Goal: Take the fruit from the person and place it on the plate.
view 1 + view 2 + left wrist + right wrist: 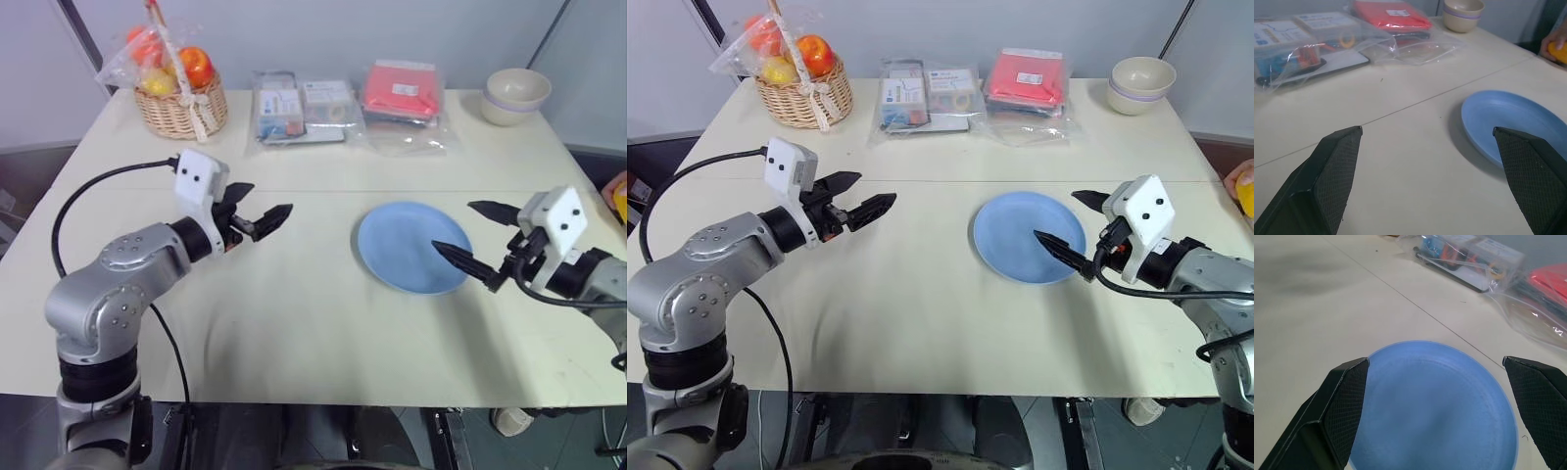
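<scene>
Broadly, the cream desk [294, 323] carries everything: near its middle lies the light-blue plate [1019, 230], bare. At the back stand a wicker basket [181, 110] of wrapped fruits, 2 clear plastic packs [299, 108] (1 red) and a cream bowl [516, 95]. The left claw [257, 217] hovers over the desk well left of the plate, fingers spread wide, holding nothing. The right claw [1073, 223] hangs above the plate's right edge, likewise wide and empty. Yellow-orange fruit [1246, 191] sits in a person's hand [1553, 41] at the far right edge
</scene>
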You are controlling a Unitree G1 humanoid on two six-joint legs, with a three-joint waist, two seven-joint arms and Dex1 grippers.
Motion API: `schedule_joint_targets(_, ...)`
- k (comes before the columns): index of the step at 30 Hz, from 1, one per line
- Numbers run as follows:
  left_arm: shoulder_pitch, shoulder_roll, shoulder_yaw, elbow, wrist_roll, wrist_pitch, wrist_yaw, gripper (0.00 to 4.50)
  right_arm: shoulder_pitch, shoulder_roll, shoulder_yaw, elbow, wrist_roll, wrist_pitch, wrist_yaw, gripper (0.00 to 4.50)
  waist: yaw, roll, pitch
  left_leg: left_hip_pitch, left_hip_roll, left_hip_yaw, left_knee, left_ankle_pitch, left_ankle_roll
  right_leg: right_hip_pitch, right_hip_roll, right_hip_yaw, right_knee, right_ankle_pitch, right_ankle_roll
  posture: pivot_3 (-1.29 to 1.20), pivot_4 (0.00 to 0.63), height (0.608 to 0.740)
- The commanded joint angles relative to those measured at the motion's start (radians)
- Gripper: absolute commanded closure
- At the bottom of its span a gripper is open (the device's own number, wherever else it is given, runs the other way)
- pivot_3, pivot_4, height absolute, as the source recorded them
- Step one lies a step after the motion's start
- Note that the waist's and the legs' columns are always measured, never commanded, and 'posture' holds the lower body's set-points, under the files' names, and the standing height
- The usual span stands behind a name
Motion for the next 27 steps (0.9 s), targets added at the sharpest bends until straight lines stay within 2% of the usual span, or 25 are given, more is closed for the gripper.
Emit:
schedule_joint_targets(1,-0.017,-0.001,0.027,-0.018,-0.023,-0.018,0.013,0.04,-0.01,-0.015,-0.029,-0.024,0.009,-0.01,0.003,0.0,0.0,0.0,0.0,0.0,0.0,0.0,0.0,0.0,0.0,0.0,0.0,0.0,0.0,0.0,0.0,0.0,0.15,0.74)
schedule_joint_targets(27,-0.001,0.049,0.029,-0.019,-0.107,-0.013,0.016,0.04,-0.003,-0.02,-0.04,-0.032,0.019,0.005,0.0,0.0,0.0,0.0,0.0,0.0,0.0,0.0,0.0,0.0,0.0,0.0,0.0,0.0,0.0,0.0,0.0,0.0,0.15,0.74)
